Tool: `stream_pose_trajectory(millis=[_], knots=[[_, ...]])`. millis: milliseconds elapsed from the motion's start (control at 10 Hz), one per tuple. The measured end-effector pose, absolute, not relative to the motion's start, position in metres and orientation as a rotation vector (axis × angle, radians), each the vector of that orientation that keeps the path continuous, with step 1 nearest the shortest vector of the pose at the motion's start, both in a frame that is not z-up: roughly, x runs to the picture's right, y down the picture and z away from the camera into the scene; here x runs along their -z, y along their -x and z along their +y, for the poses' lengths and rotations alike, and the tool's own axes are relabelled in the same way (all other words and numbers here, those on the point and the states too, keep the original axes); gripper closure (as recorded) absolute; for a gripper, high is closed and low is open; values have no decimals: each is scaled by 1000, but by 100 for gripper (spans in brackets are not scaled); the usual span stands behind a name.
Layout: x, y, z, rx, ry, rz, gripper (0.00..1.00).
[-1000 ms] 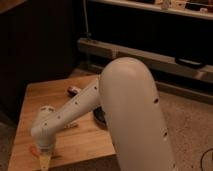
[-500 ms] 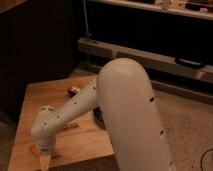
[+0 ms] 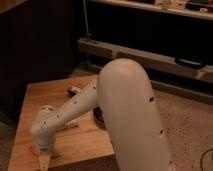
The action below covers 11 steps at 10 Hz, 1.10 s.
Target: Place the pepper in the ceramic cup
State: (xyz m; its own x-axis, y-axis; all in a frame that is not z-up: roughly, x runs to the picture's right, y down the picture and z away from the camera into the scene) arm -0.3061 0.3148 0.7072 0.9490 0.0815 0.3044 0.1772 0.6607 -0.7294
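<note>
Wooden desk [image 3: 85, 142] — one orange pepper [image 3: 34, 149] at front-left edge, one claw [image 3: 44, 159] down just beside it — fingers apart.

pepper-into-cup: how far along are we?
Done: nothing visible yet. In hand: the gripper is low over the near-left corner of the wooden table, open, beside an orange bit that looks like the pepper; no grasp shows. Left: grasp, lift, carry and drop it into the ceramic cup, which is not visible, perhaps hidden behind the arm.
</note>
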Motion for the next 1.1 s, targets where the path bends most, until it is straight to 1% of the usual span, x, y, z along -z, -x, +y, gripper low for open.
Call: stream_pose_trajectory(millis=[700, 800, 1100], knots=[[-711, 307, 326, 43, 851, -265, 21], [-712, 307, 327, 43, 851, -257, 25], [-713, 306, 329, 41, 854, -242, 55]])
